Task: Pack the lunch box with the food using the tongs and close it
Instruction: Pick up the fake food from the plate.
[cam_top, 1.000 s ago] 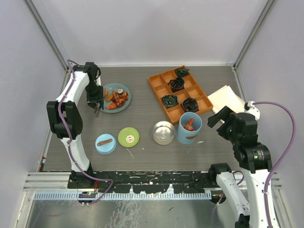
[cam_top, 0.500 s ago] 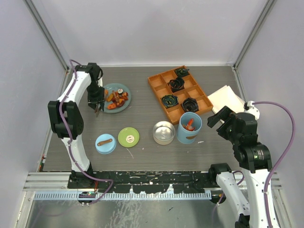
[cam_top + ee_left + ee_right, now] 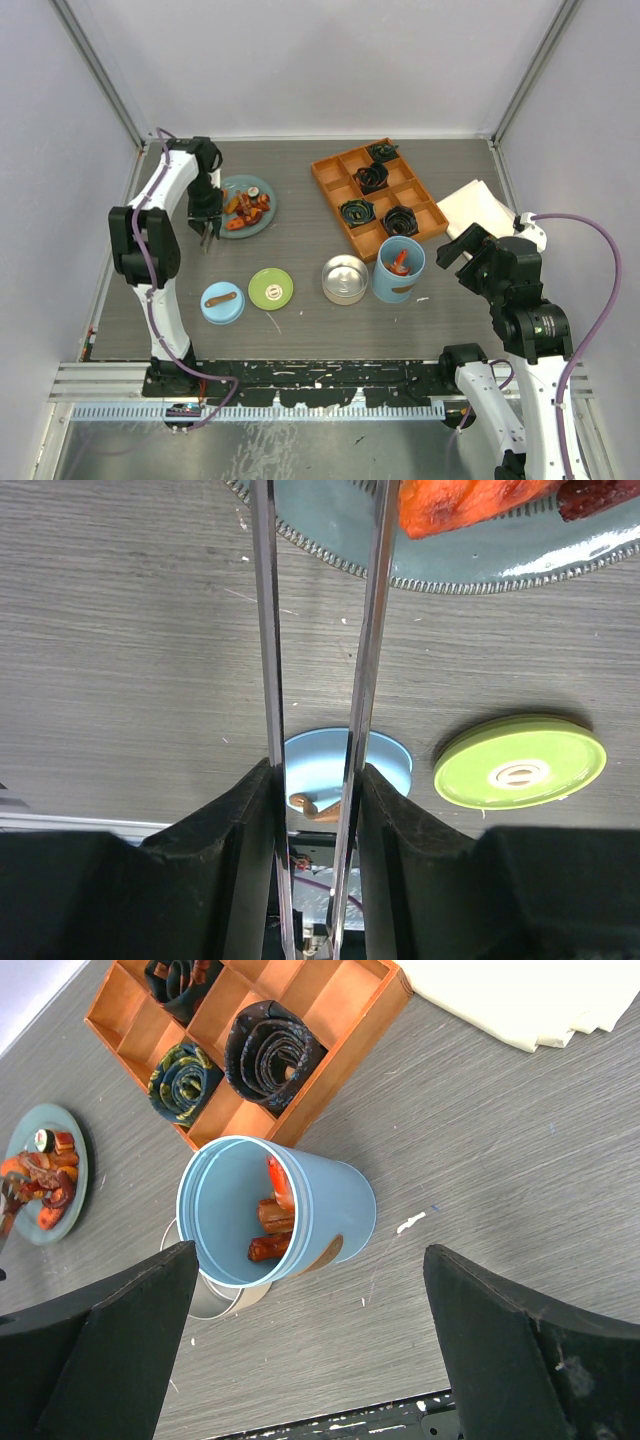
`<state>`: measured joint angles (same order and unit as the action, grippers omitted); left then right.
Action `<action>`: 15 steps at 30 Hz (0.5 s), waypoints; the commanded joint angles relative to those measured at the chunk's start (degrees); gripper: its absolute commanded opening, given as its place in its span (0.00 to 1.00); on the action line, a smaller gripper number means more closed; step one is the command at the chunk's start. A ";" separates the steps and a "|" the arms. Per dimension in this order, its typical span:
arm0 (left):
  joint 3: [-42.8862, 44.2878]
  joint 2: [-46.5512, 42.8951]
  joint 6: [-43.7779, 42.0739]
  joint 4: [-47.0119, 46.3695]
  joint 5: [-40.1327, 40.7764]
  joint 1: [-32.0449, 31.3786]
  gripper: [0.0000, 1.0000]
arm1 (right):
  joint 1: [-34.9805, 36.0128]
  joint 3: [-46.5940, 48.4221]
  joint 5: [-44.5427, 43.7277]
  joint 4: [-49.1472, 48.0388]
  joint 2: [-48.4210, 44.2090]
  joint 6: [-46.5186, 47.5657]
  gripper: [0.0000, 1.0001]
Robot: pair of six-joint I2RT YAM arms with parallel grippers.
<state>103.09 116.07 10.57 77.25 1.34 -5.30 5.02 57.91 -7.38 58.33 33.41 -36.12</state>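
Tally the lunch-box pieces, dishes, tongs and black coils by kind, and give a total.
Lids: 2 (blue lid, green lid)
Containers: 2 (steel tin, light-blue cylinder)
Plate: 1
Compartment tray: 1
Black coils: 4
Tongs: 1
Total: 11

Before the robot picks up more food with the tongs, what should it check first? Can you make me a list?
1. Tongs gripped by the left gripper: ok.
2. Tong tips lined up on a piece: cannot tell, the wrist view cuts them off.
3. Food waiting on the plate: ok.
4. Blue cylinder open with room: ok, only a few pieces inside.
5. Steel tin uncovered: ok, the green lid and blue lid lie on the table.
6. Right gripper out of the way: ok, open, beside the cylinder.
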 commanded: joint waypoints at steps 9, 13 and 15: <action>2.75 -0.53 -1.41 0.01 -1.32 -0.52 0.15 | -0.20 0.45 -0.03 -2.76 0.42 0.87 1.00; 3.38 -2.66 -1.47 -0.21 -4.20 -0.50 0.09 | -0.23 0.36 0.16 -2.71 0.37 0.87 1.00; 3.84 -3.81 -1.12 -0.23 -4.84 -0.51 0.07 | -0.18 0.30 0.08 -2.69 0.11 0.86 1.00</action>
<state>103.92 118.10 9.61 77.25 -0.62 -5.67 5.02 57.91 -7.35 58.33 33.41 -36.10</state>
